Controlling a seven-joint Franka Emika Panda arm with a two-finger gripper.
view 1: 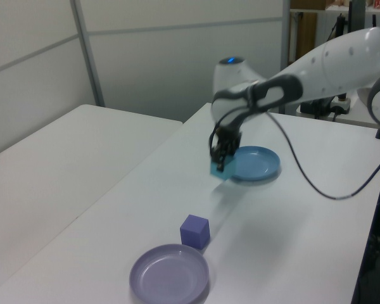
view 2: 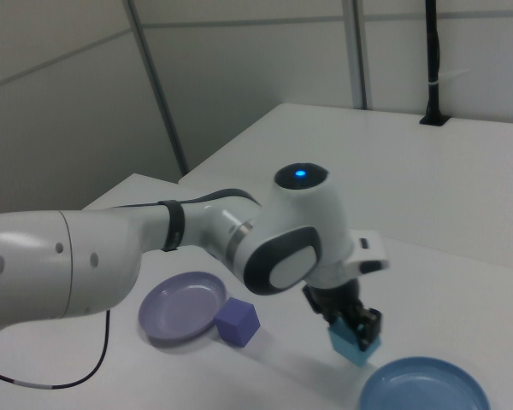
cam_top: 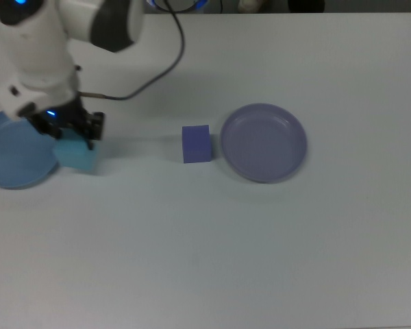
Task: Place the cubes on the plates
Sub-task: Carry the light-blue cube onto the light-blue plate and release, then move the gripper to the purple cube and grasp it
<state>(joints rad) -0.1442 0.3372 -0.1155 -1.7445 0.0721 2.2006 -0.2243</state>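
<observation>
The tool [cam_top: 72,132] is clamped on the cyan cube [cam_top: 77,155] and holds it clear of the desk [cam_top: 260,260], as the left view shows with the cube [view 1: 218,170] hanging in the air just beside the rim of the light blue plate [view 1: 256,163]. In the top view the cube sits at the right-hand edge of that plate [cam_top: 14,161], not yet over its middle. The step in hand looks like the carry of the first cube to its plate. The next move calls for a short further travel until the cube is above the plate's floor, then a lowering and a release. The indigo cube [cam_top: 196,143] rests on the desk just beside the lavender plate [cam_top: 264,142], on the top view's left of it, untouched; that plate is bare, so the second half of the task remains
</observation>
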